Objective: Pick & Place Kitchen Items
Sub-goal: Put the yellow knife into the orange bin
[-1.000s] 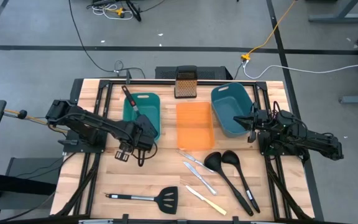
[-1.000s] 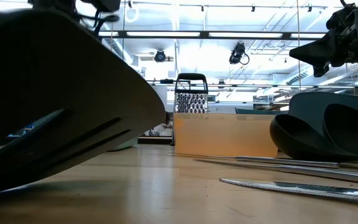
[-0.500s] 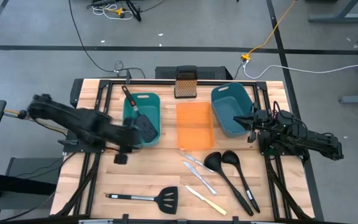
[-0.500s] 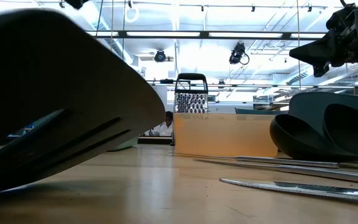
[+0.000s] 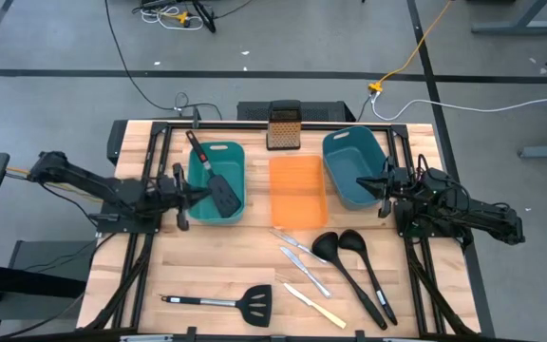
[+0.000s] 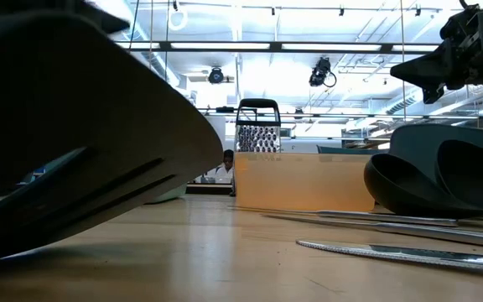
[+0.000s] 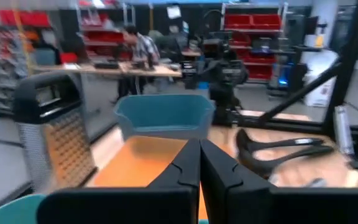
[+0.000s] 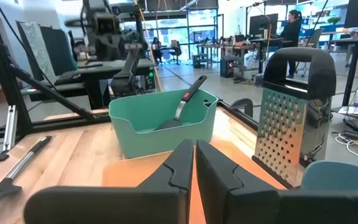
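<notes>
Near you the spatula (image 5: 242,302) lies untouched, farther off another (image 5: 216,185) sits binned, both grippers, left (image 5: 180,192) and right (image 5: 388,186), apparently pinched empty; your risk: snagging the bin rim (image 5: 238,152) reaching back.

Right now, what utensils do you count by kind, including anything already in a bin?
Spatulas: 2, one in the left teal bin (spatula) and one on the table
Ladles: 2
Silver table knives: 2
Yellow-handled knife: 1
Total: 7
</notes>
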